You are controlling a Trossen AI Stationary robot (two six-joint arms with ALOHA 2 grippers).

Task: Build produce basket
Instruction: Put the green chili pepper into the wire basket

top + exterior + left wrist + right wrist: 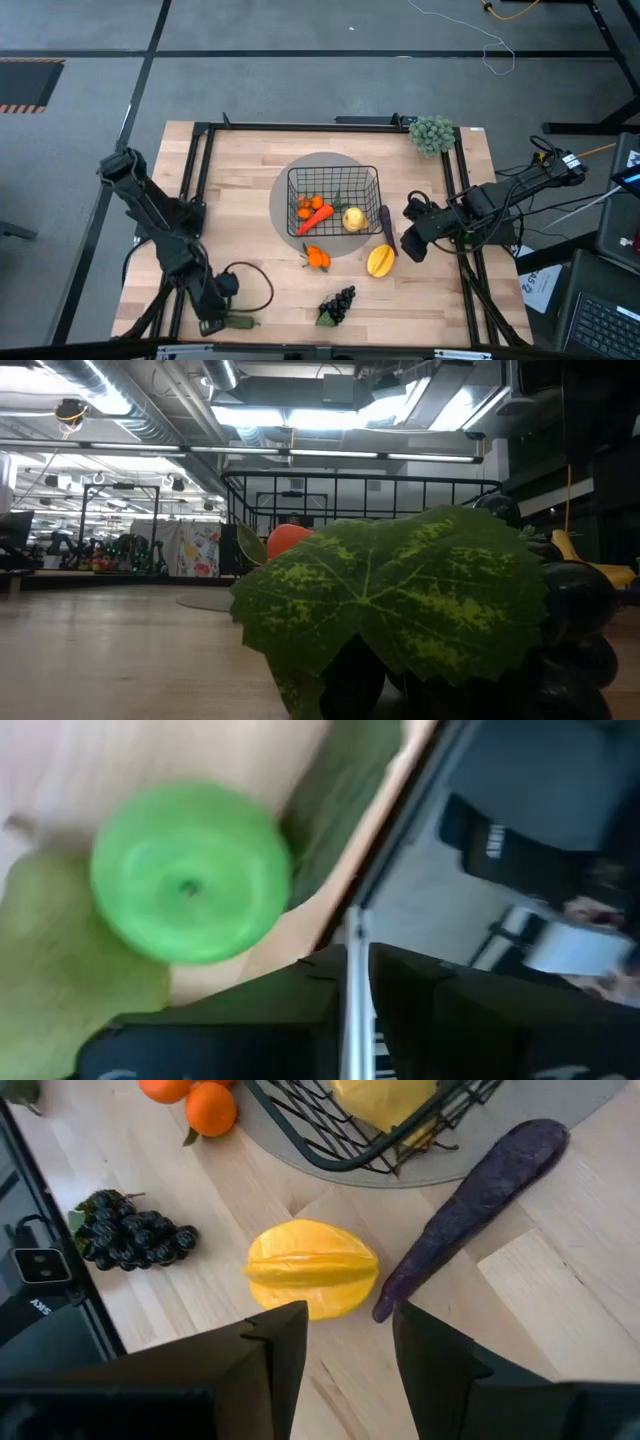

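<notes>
The black wire basket (333, 200) stands on a grey disc at the table's middle, holding a carrot (315, 214), small oranges and a yellow fruit (354, 218). Outside it lie a purple eggplant (470, 1205), a yellow ridged fruit (312, 1268), three oranges (317, 257) and dark grapes (338, 305). A dark green cucumber (236, 321) lies at the near left. My left gripper (212, 322) is beside it, fingers together; its wrist view shows a blurred round green fruit (190, 870) just ahead. My right gripper (350, 1350) hovers part open to the right of the yellow ridged fruit. My left gripper stands right at the cucumber's end near the table's front edge, pointing steeply down. Nothing shows between its fingers, and it touches neither the cucumber nor the round green fruit.
A pale grey-green bushy cluster (432, 134) sits at the far right corner. Black frame rails (196, 170) run along the table's left, right and far sides. In the low view the grapes' leaf (400, 600) fills the foreground.
</notes>
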